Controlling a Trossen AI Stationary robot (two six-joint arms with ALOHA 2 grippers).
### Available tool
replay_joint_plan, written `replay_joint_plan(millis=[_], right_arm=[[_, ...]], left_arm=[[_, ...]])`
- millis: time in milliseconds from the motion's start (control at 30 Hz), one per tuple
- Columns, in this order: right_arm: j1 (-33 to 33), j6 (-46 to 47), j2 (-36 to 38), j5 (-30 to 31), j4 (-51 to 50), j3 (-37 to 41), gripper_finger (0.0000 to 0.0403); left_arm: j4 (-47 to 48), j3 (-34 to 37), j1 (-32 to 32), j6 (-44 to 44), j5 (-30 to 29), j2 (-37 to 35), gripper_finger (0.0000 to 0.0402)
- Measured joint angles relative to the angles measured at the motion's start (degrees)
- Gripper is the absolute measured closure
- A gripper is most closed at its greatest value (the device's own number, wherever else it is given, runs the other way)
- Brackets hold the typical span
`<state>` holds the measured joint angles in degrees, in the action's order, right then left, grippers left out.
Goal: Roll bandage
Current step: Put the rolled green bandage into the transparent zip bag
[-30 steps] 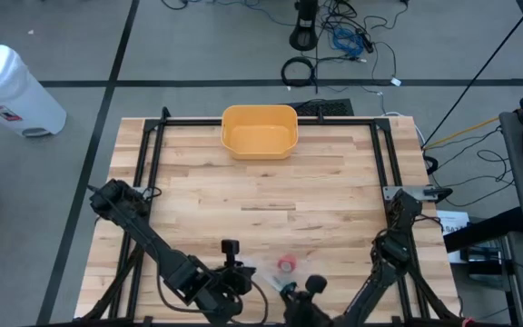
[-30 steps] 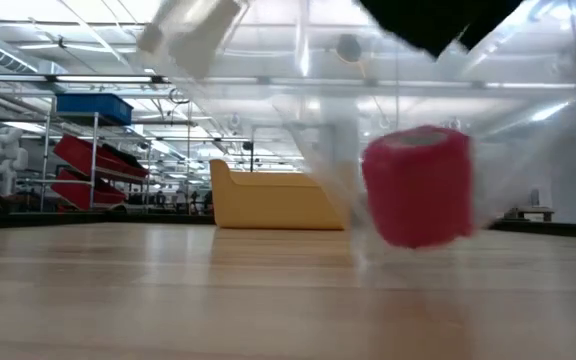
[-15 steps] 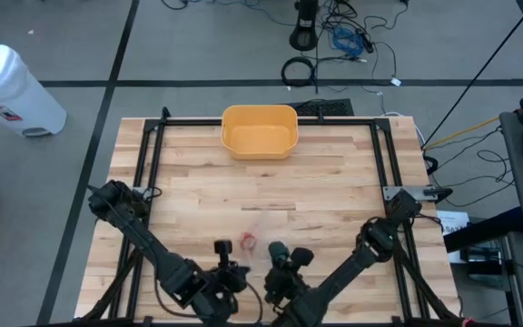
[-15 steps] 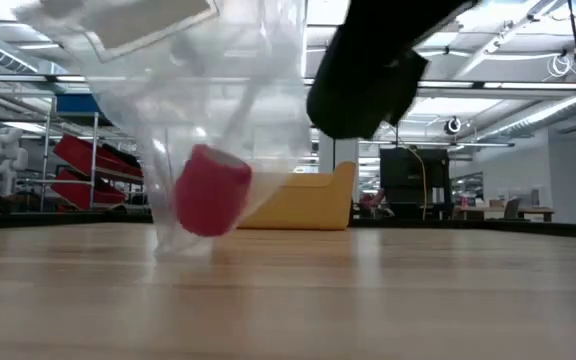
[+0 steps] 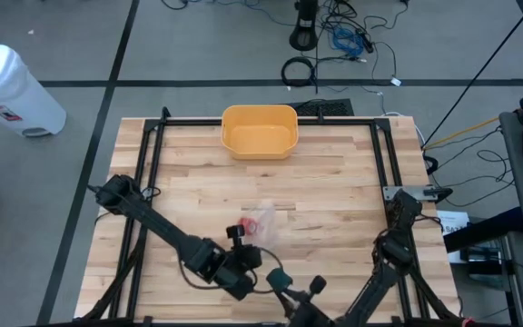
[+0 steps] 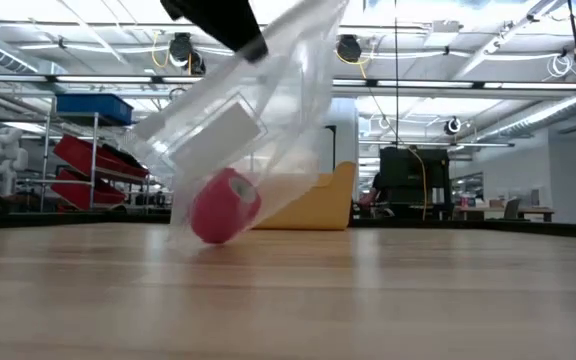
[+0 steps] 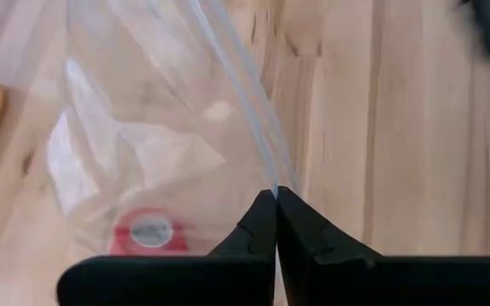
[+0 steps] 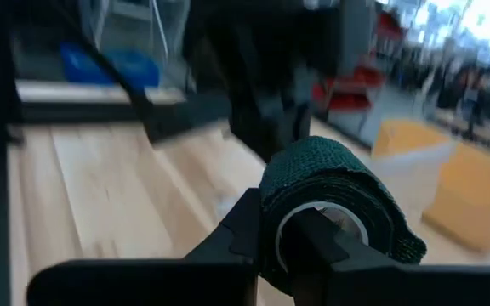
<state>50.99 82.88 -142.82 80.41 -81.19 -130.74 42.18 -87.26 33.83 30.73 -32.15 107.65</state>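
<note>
Wooden table [image 5: 334,182] below: left gripper [image 7: 276,197] pinches the clear bag [image 6: 238,130], red roll [image 6: 224,206] sagging beneath and liable to tumble out; right gripper [image 8: 300,223] clamps a green bandage roll [image 8: 334,200].

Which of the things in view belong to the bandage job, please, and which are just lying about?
In use:
- clear plastic bag, pinched by left pincer
- red bandage roll inside it
- dark green bandage roll in right pincer

Lying about:
- yellow bin
- white trash can

No legible text is showing. White bin [image 5: 12,86] is carrying a small red-marked label, too small for reading.
</note>
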Motion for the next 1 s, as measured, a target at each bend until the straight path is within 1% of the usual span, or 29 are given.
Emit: replay_joint_plan(millis=[67, 133, 333, 433, 567, 633, 867, 1000], right_arm=[[0.37, 0.35, 0.00, 3.81, 0.09, 0.00, 0.0376], [-0.07, -0.08, 0.00, 5.83, 0.05, 0.00, 0.0376], [-3.54, -2.98, 0.00, 6.46, 0.01, 0.00, 0.0376], [-5.42, -4.57, 0.00, 4.29, 0.05, 0.00, 0.0376], [-7.42, -5.70, 0.00, -1.46, -0.01, 0.00, 0.0376], [-7.96, -5.87, -0.13, -3.34, -0.09, 0.00, 0.0376], [-8.00, -5.57, -0.37, -7.50, -0.61, 0.00, 0.0376], [-7.57, -3.97, -0.44, -7.98, -2.52, 0.00, 0.0376]], left_arm=[[-0.47, 0.06, -0.42, 0.04, 0.68, 0.00, 0.0400], [-1.28, 0.06, -0.41, -0.01, 0.77, 0.00, 0.0396], [-2.51, 0.06, -0.79, -1.25, 0.93, 0.00, 0.0386], [-2.68, 0.06, -0.99, -1.30, 0.90, 0.00, 0.0385], [-2.67, 0.06, -1.01, -1.57, 0.86, 0.00, 0.0384], [-2.45, 0.06, -1.01, -1.58, 0.86, 0.00, 0.0384], [-0.29, 0.08, -0.97, -2.61, 0.81, 0.02, 0.0383], [0.34, 0.02, -0.97, -2.63, 0.67, 0.02, 0.0384]])
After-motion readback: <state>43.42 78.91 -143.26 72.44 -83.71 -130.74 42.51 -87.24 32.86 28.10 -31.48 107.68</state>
